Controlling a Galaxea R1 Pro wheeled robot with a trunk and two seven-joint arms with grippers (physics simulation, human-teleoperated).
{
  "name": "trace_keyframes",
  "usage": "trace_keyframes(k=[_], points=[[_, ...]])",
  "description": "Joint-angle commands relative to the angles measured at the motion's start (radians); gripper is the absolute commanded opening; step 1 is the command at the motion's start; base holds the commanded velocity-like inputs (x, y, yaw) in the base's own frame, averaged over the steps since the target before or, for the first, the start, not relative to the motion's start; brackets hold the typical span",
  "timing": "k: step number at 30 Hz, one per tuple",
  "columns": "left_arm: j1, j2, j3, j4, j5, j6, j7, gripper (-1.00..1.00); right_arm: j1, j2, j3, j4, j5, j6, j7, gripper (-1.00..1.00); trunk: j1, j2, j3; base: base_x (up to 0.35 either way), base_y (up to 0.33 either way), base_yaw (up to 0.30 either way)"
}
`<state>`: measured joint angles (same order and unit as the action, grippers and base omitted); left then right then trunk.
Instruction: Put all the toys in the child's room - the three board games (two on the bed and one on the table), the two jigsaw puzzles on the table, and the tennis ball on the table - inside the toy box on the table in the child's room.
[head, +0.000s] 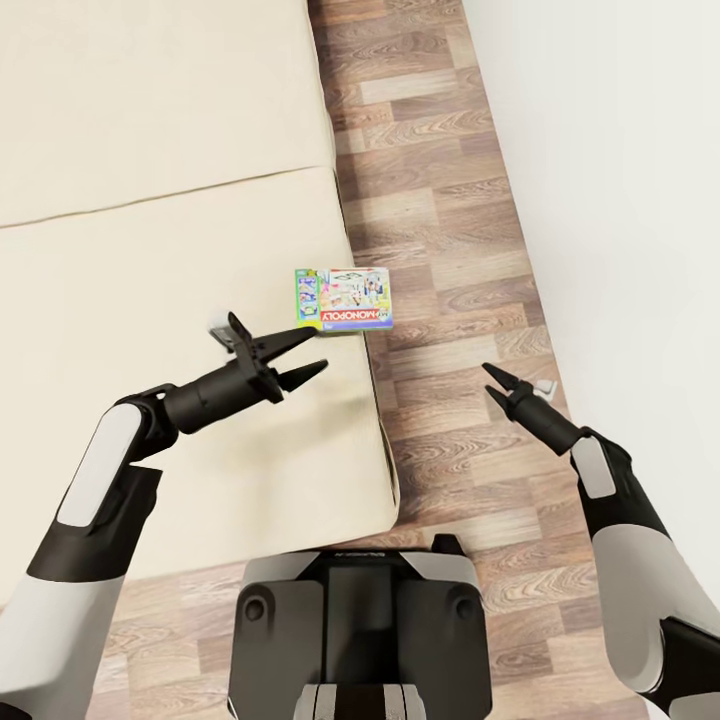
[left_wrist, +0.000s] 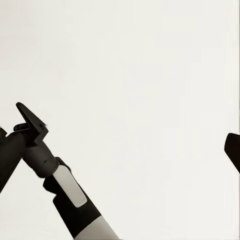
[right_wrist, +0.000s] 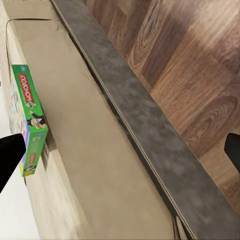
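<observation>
The flat green-edged "Monopoly" cardboard game box (head: 343, 299) lies face up at the right edge of the beige bed mattress (head: 150, 300), partly overhanging it, long axis across the bed, its title strip toward the robot. Left gripper (head: 306, 354) hovers just beside it, jaws apart. Right gripper (head: 492, 385) hangs open over the wood-plank floor (head: 440, 250), beside a white wall (head: 620, 200).

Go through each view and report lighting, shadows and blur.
Head view: even, soft light; sharp throughout, with the Monopoly box readable at the bed edge. Left wrist view: blank washed-out white behind the right gripper, no shadows. Right wrist view: mattress side shaded, soft shadow bands across the wood floor, box print legible.
</observation>
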<state>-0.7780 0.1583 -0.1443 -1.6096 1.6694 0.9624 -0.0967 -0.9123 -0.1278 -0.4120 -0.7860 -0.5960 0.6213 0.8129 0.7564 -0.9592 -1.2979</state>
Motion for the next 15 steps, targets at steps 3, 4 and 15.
trace_keyframes(k=[3, 4, 15], points=[[0.0, 0.001, 0.003, 0.0, 0.008, 0.005, -0.027, 1.0, 0.0, 0.001, -0.001, -0.012, -0.004, 0.006, 0.001, 1.0, 0.012, -0.022, -0.01, 0.0, 0.0, 0.0], [0.0, 0.001, 0.003, 0.0, 0.008, 0.005, -0.027, 1.0, 0.0, 0.001, -0.001, -0.012, -0.004, 0.006, 0.001, 1.0, 0.016, -0.029, -0.013, 0.0, 0.0, 0.0], [0.0, -0.003, 0.007, 0.0, 0.06, 0.01, -0.05, 1.0, 0.0, 0.006, 0.002, -0.05, -0.003, -0.012, 0.001, 1.0, 0.058, -0.106, -0.047, 0.0, 0.0, 0.001]])
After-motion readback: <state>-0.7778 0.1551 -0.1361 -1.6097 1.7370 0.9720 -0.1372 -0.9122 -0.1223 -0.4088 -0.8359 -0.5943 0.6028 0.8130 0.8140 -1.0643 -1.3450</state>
